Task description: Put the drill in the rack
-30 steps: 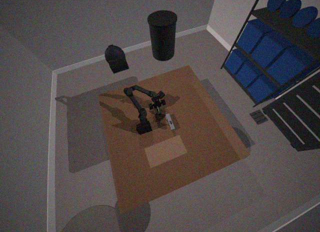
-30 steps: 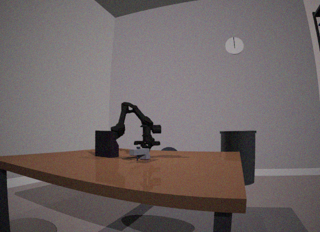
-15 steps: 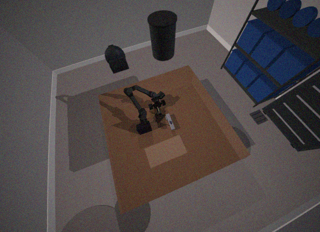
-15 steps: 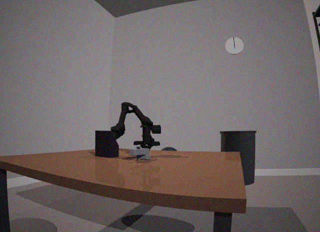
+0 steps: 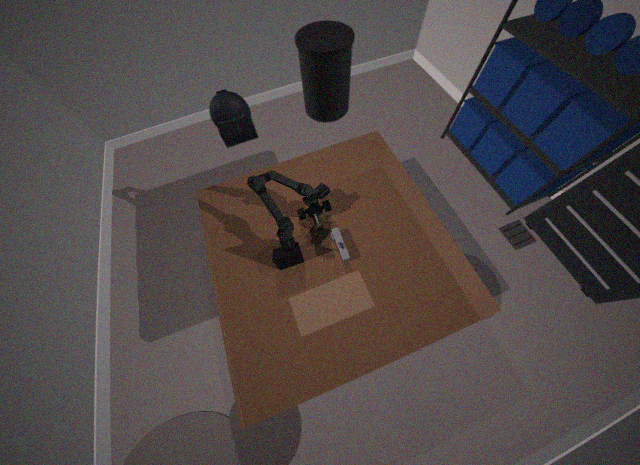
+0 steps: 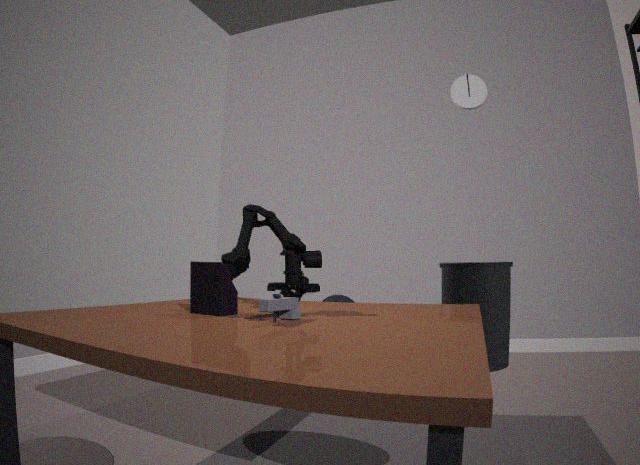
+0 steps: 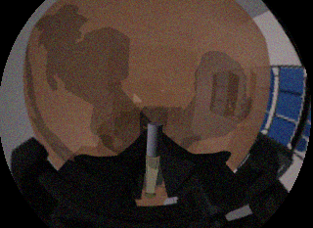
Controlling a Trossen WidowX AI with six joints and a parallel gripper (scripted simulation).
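My gripper [image 5: 317,230] [image 7: 152,132] is low over the table, fingers pointing down, shut on a slim rod, which looks like the drill [image 7: 152,140]. The drill has a grey-blue end and a pale yellow part between the fingers. In the exterior view the fingertips are hidden behind a light grey holder [image 5: 338,236] [image 6: 292,306]. The holder stands beside the gripper, apart from it in the top view. A small blue piece [image 5: 341,245] [image 6: 277,296] on its top looks like the key; how far down it sits is too small to tell. I cannot make out the rack clearly.
The arm's dark base [image 5: 287,256] [image 6: 212,288] stands on the brown table [image 5: 413,274] [image 6: 387,346], left of the holder. A pale rectangle [image 5: 330,304] shows on the table top. A black bin [image 5: 325,78] [image 6: 478,305] stands behind the table. Shadows blur the area around the gripper.
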